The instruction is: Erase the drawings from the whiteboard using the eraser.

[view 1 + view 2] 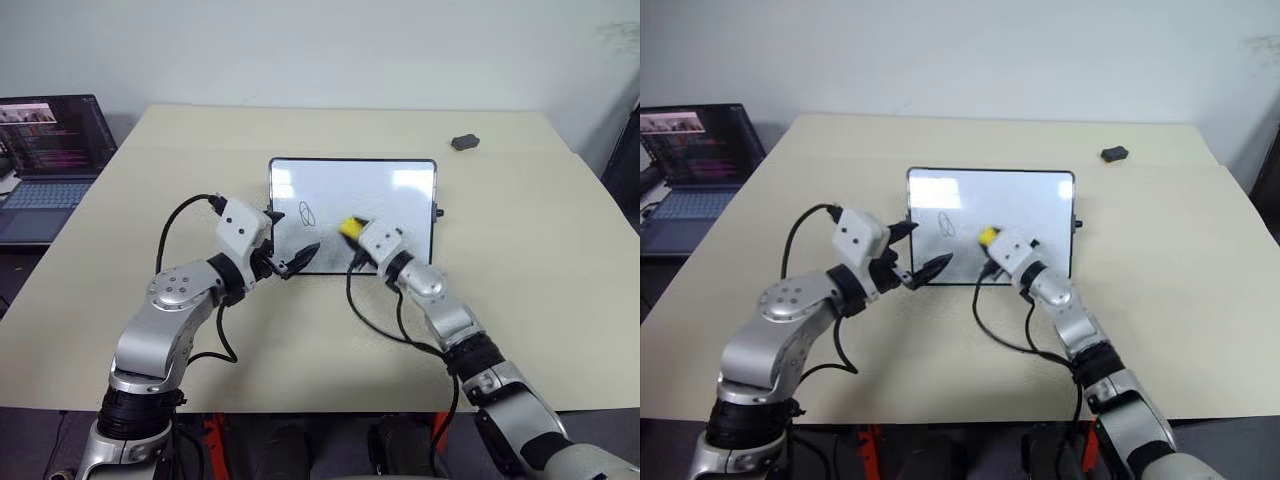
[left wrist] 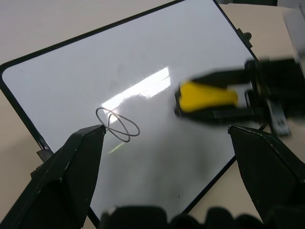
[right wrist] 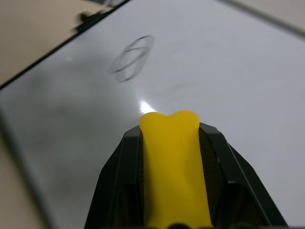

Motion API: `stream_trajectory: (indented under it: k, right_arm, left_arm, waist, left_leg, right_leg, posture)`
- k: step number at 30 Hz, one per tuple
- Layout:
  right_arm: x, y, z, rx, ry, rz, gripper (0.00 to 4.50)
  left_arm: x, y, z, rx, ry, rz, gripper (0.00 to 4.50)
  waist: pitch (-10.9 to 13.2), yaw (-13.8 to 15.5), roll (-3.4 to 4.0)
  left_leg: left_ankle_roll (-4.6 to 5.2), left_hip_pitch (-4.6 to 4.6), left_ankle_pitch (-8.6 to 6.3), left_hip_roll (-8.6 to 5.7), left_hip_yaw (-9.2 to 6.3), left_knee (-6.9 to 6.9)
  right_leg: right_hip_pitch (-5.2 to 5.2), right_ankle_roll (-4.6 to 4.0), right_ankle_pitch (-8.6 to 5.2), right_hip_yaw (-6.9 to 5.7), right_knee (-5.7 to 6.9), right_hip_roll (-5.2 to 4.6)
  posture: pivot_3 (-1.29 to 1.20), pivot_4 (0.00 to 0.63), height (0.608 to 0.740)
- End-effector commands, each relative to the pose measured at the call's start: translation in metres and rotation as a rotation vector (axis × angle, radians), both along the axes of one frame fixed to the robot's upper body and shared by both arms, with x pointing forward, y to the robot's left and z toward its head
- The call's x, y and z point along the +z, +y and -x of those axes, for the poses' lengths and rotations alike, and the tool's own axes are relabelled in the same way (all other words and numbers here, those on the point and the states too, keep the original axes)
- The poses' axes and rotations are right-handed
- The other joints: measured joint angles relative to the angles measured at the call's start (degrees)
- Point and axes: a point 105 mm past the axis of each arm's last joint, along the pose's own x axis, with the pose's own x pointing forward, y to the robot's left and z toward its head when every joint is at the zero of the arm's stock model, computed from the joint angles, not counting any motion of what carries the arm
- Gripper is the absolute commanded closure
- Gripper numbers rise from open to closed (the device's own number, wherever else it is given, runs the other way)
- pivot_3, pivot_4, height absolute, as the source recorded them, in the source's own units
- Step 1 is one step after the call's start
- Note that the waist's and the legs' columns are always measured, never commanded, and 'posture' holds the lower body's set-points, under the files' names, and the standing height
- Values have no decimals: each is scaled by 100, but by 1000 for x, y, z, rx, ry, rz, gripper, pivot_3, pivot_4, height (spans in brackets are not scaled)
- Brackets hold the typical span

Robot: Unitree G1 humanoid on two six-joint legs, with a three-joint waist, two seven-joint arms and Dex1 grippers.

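The whiteboard (image 1: 385, 190) stands propped up in the middle of the table. One of the drawings, an oval loop (image 1: 305, 212), marks its left part. My right gripper (image 1: 352, 230) is shut on the yellow eraser (image 3: 171, 157), which sits in front of the board's middle, just right of the loop (image 3: 131, 59). The eraser's tip sticks out past the black fingers (image 3: 119, 171). My left gripper (image 1: 297, 233) is open at the board's lower left corner, its fingers (image 2: 81, 157) spread either side of the loop (image 2: 119, 124), with nothing between them.
An open laptop (image 1: 50, 150) stands on a separate surface at the far left. A small dark grey lump (image 1: 465, 142) lies near the table's far right corner. Black cables (image 1: 375, 320) hang from both wrists over the near table.
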Motion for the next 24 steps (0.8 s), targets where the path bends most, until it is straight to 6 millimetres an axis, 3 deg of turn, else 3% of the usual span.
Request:
stream_trajectory:
  k: [1,4,9,14,18,21,24]
  right_arm:
    - [46,-22,-8,-104,-132,-145,3326]
    - [42,-20,-12,-111,-108,-147,3327]
    - [21,2,-8,-38,-24,-101,3327]
    - [-4,28,9,97,63,-10,3327]
    - [-20,35,18,140,124,58,3327]
    - [-18,31,18,126,114,72,3327]
    - [4,17,14,72,52,13,3327]
  left_arm:
    - [8,-4,3,-20,-43,-3,0]
    - [6,-5,4,-23,-38,-4,0]
    - [5,-6,6,-28,-35,-6,0]
    - [3,-7,6,-32,-31,-5,0]
    - [2,-8,6,-36,-28,-3,0]
    - [2,-8,6,-38,-27,-2,0]
    - [0,-8,5,-32,-23,2,0]
  waist:
    - [0,-7,0]
    - [0,-27,0]
    - [0,-81,0]
    - [0,-90,1]
    - [0,-88,0]
    - [0,-83,0]
    - [1,-59,1]
  left_leg:
    - [0,-1,0,0,0,-2]
    - [-2,-13,-1,5,5,-13]
    - [-6,-24,-12,11,14,-21]
    - [-3,-14,-13,10,10,-16]
    - [-3,-9,-13,9,8,-12]
    - [-3,-8,-13,8,7,-11]
    - [-4,-9,-13,8,5,-11]
  right_leg:
    - [-1,0,0,0,-3,-1]
    - [-15,-4,-7,2,-10,0]
    - [-31,-8,-20,4,-11,0]
    - [-20,-8,-20,3,-6,0]
    - [-15,-8,-20,2,-4,0]
    - [-13,-8,-19,1,-3,0]
    - [-14,-8,-19,0,-4,0]
  posture:
    - [0,150,740]
    - [0,150,740]
    - [0,150,740]
    - [0,150,740]
    - [0,150,740]
    - [0,150,740]
    - [0,150,740]
